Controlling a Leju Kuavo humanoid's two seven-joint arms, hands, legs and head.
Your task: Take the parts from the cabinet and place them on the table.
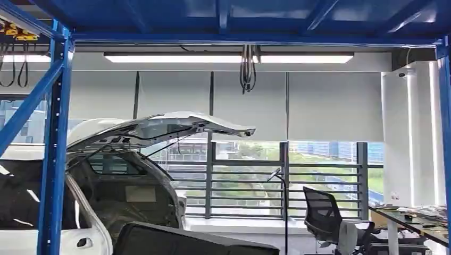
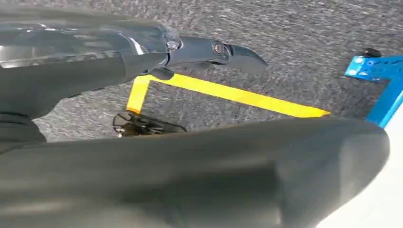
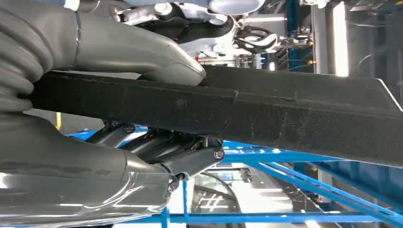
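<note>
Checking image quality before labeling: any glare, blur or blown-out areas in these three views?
Head view: ceiling light strip glares, windows bright, white car body backlit but sharp. Left wrist view: grey thumb close to the lens and blurred, floor streaked, yellow floor tape legible. Right wrist view: right hand and the panel's edge sharp; background lights blown out.

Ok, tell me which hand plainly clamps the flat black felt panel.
The right hand: its grey thumb presses one face of the flat black felt panel, dark fingers the other. The left hand has an unclear grip.
</note>
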